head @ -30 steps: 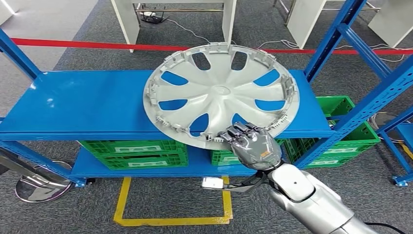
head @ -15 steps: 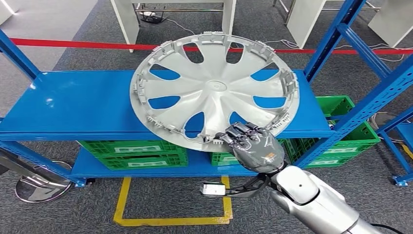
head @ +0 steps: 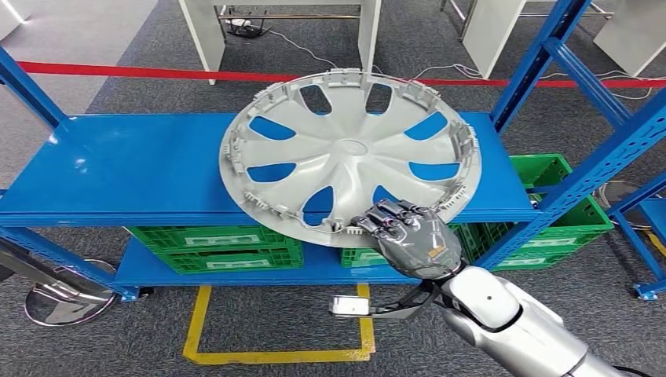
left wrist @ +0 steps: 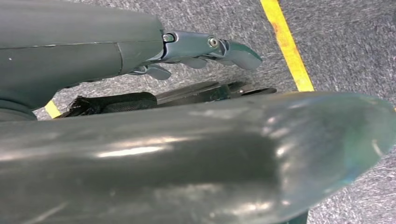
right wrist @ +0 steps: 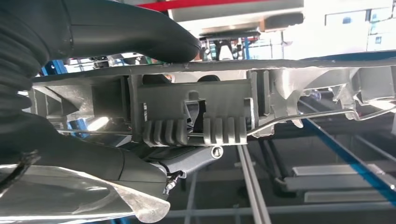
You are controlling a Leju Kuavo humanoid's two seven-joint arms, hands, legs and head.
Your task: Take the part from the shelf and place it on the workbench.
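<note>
One hand, the right hand point(head: 408, 239), grips the near rim of the hubcap point(head: 349, 153), at its 5 o'clock edge. Its thumb point(right wrist: 140, 32) presses the rim. The hubcap is tilted over the blue shelf point(head: 118, 169). I judge that carrying to the workbench remains. The left hand point(left wrist: 205, 49) hangs, whether curled I cannot tell.

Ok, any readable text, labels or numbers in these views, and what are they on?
None can be read.
Green crates under the blue shelf: pale label strips, too small to read.
Wheel cover held by the right hand: a raised hub emblem, too blurred to make out.
</note>
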